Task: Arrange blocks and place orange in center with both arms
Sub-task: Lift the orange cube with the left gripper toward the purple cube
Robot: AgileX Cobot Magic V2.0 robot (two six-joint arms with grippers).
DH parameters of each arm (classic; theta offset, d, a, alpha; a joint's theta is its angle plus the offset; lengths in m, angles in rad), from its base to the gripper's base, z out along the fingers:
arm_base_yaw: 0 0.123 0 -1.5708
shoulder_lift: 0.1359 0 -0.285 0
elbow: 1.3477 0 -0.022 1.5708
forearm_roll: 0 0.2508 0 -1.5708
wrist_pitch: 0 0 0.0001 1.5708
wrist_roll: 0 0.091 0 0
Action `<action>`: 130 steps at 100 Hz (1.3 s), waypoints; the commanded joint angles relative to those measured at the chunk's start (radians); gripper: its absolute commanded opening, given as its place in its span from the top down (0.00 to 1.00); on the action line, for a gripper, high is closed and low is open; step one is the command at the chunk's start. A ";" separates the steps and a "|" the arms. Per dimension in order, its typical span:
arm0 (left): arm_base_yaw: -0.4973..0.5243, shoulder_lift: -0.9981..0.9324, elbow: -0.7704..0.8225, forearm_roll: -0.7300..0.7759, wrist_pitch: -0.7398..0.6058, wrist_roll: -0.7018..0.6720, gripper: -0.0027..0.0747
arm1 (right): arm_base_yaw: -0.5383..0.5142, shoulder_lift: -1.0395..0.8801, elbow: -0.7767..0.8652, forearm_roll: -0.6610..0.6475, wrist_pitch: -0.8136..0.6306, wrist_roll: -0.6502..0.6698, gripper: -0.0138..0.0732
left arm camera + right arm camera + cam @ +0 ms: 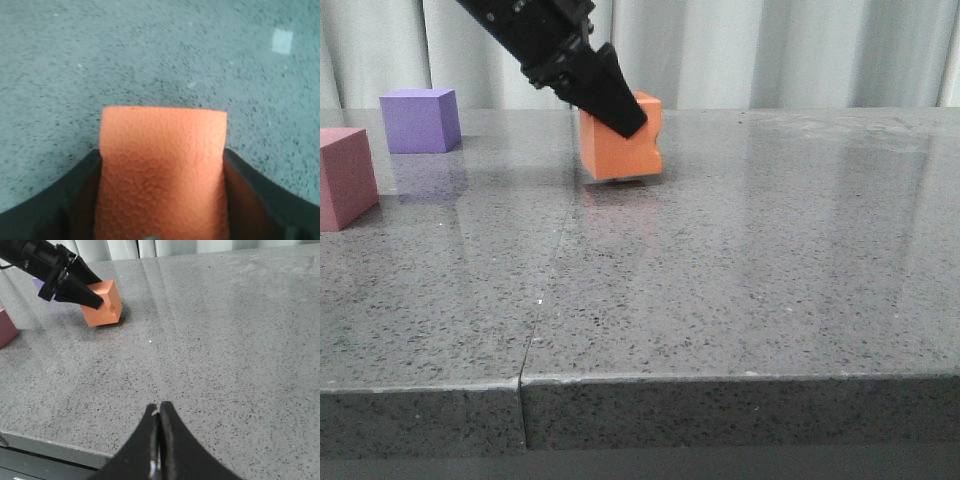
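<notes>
The orange cube (628, 150) is near the middle of the grey table, tilted, with its notch on the right edge. My left gripper (620, 112) is shut on it from above. In the left wrist view the orange cube (162, 165) fills the gap between both black fingers (80, 187). The purple cube (418, 120) stands at the back left. The pinkish-red cube (342, 178) sits at the left edge, partly cut off. My right gripper (159, 410) is shut and holds nothing, hovering over the table's near side, far from the orange cube (102, 305).
The table's front edge (720, 380) runs across the near side, with a seam (523, 385) left of centre. A pale curtain (770, 50) hangs behind the table. The left arm (45, 262) reaches in to the orange cube.
</notes>
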 commanded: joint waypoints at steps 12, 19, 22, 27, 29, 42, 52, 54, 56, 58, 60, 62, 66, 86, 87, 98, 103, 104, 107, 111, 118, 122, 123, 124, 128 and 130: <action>-0.004 -0.122 -0.032 0.002 -0.117 -0.195 0.68 | -0.005 0.012 -0.021 -0.019 -0.074 -0.006 0.92; -0.004 -0.141 -0.032 0.057 -0.150 -0.296 0.68 | -0.005 0.012 -0.021 -0.019 -0.074 -0.006 0.92; -0.004 -0.149 -0.032 0.086 -0.162 -0.352 0.68 | -0.005 0.012 -0.021 -0.019 -0.074 -0.006 0.92; -0.004 -0.164 -0.032 0.146 -0.174 -0.440 0.68 | -0.005 0.012 -0.021 -0.019 -0.074 -0.006 0.92; -0.004 -0.171 -0.032 0.173 -0.176 -0.481 0.68 | -0.005 0.012 -0.021 -0.019 -0.074 -0.006 0.92; -0.004 -0.207 -0.032 0.387 -0.180 -0.759 0.68 | -0.005 0.012 -0.021 -0.019 -0.074 -0.006 0.92; -0.004 -0.231 -0.030 0.536 -0.172 -0.958 0.68 | -0.005 0.012 -0.021 -0.019 -0.074 -0.006 0.92; -0.004 -0.236 -0.029 0.581 -0.167 -0.999 0.68 | -0.005 0.012 -0.021 -0.019 -0.074 -0.006 0.92; -0.004 -0.241 -0.028 0.614 -0.161 -1.038 0.68 | -0.005 0.012 -0.021 -0.019 -0.074 -0.006 0.92; -0.004 -0.244 -0.028 0.636 -0.152 -1.076 0.68 | -0.005 0.012 -0.021 -0.019 -0.074 -0.006 0.92; -0.004 -0.248 -0.028 0.662 -0.141 -1.111 0.68 | -0.005 0.012 -0.021 -0.019 -0.074 -0.006 0.92; -0.004 -0.253 -0.028 0.697 -0.133 -1.147 0.68 | -0.005 0.012 -0.021 -0.019 -0.074 -0.006 0.92; -0.004 -0.260 -0.027 0.752 -0.106 -1.207 0.68 | -0.005 0.012 -0.021 -0.019 -0.074 -0.006 0.92; -0.003 -0.294 0.028 0.896 -0.058 -1.370 0.68 | -0.005 0.012 -0.021 -0.019 -0.074 -0.006 0.92; 0.000 -0.299 0.039 0.905 -0.058 -1.378 0.68 | -0.005 0.012 -0.021 -0.019 -0.074 -0.006 0.92; 0.031 -0.317 0.099 0.907 -0.065 -1.399 0.68 | -0.005 0.012 -0.021 -0.019 -0.074 -0.006 0.92; 0.050 -0.320 0.127 0.907 -0.070 -1.416 0.68 | -0.005 0.012 -0.021 -0.019 -0.074 -0.006 0.92; 0.053 -0.320 0.131 0.907 -0.070 -1.417 0.68 | -0.005 0.012 -0.021 -0.019 -0.074 -0.006 0.92; 0.066 -0.321 0.145 0.907 -0.077 -1.418 0.68 | -0.005 0.012 -0.021 -0.019 -0.074 -0.006 0.92; 0.085 -0.321 0.166 0.907 -0.086 -1.423 0.68 | -0.005 0.012 -0.021 -0.019 -0.074 -0.006 0.92; 0.115 -0.321 0.186 0.899 -0.108 -1.424 0.68 | -0.005 0.012 -0.021 -0.019 -0.074 -0.006 0.92; 0.128 -0.321 0.195 0.896 -0.121 -1.424 0.68 | -0.005 0.012 -0.021 -0.019 -0.074 -0.006 0.92; 0.133 -0.321 0.198 0.896 -0.126 -1.424 0.68 | -0.005 0.012 -0.021 -0.019 -0.074 -0.006 0.92; 0.135 -0.321 0.198 0.896 -0.128 -1.424 0.68 | -0.005 0.012 -0.021 -0.019 -0.074 -0.006 0.92; 0.146 -0.319 0.200 0.896 -0.133 -1.424 0.68 | -0.005 0.012 -0.021 -0.019 -0.074 -0.006 0.92; 0.153 -0.319 0.201 0.896 -0.133 -1.424 0.68 | -0.005 0.012 -0.021 -0.019 -0.074 -0.006 0.92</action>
